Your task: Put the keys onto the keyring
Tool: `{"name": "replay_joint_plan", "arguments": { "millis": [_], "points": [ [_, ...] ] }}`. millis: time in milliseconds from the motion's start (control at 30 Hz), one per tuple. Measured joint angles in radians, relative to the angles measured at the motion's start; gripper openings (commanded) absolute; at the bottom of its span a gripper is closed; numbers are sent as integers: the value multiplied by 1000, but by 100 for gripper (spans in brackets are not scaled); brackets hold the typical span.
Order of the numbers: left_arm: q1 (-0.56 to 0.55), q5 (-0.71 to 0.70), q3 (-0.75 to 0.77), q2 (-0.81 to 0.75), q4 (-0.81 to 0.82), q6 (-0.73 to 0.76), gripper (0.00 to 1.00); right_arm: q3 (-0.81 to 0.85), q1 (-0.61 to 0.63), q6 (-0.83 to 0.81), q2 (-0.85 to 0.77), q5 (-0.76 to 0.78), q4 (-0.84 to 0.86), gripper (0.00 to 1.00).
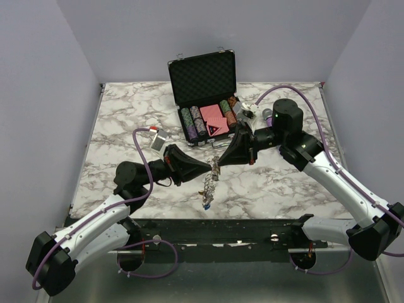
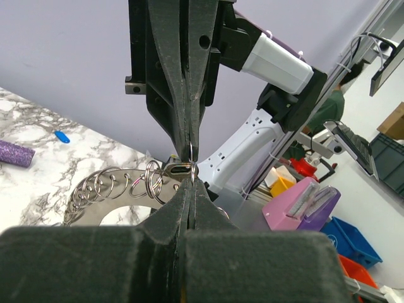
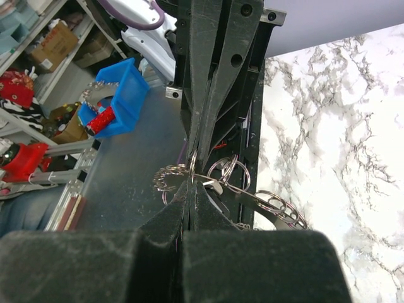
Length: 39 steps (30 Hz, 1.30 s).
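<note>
Marble-look desk (image 1: pixel 126 113), arm bases at the near edge, both arms reaching in and meeting tip to tip at mid desk. Left end effector (image 1: pixel 207 168) comes in from the left, jaws pressed fully together, pinching a small loop on the rim of the keyring (image 1: pixel 210 183). Right end effector (image 1: pixel 220 160) comes in from the far right, jaws also fully together, nipping the same rim spot, so the two sets of tips nearly touch. The keyring is a large silver ring fringed all round with small split rings. It is held at its far end between the two tips and slants down toward the near edge. Cannot tell if its near end touches the desk. Further back on the left, a small silver camera sits on the left wrist, no marking legible. Behind the tips, at the far middle, a black case (image 1: pixel 202 76) stands open with its foam-lined lid up, holding rows of poker chips (image 1: pixel 189 120) and a pink card (image 1: pixel 214 123). Print on the card and chips is too small to read. A purple microphone (image 2: pixel 16 153) lies on the far desk, with a small blue piece (image 2: pixel 61 136) near it, too small to tell if it is a key. Off the desk, a blue bin (image 3: pixel 123 95) shows no readable label.
</note>
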Motion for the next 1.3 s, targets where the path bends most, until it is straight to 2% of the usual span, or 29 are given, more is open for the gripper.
{"name": "replay_joint_plan", "arguments": {
  "millis": [233,333,600,867,1067,1300],
  "points": [
    [0,3,-2,-1,4,6,0,-7,0,2,0,-2,5,0],
    [1,29,-24,-23,10,75,0,2,0,-54,-1,-6,-45,0],
    [2,103,-52,-143,-71,449,0,196,0,-526,2,-6,-482,0],
    [2,145,-51,-147,-192,815,0,254,0,-919,52,21,-774,1],
    [-1,142,-19,-124,-306,1032,0,256,0,-1100,74,82,-855,0],
    [-3,142,-16,-95,-319,1097,0,244,2,-1187,73,149,-815,0]
  ]
}}
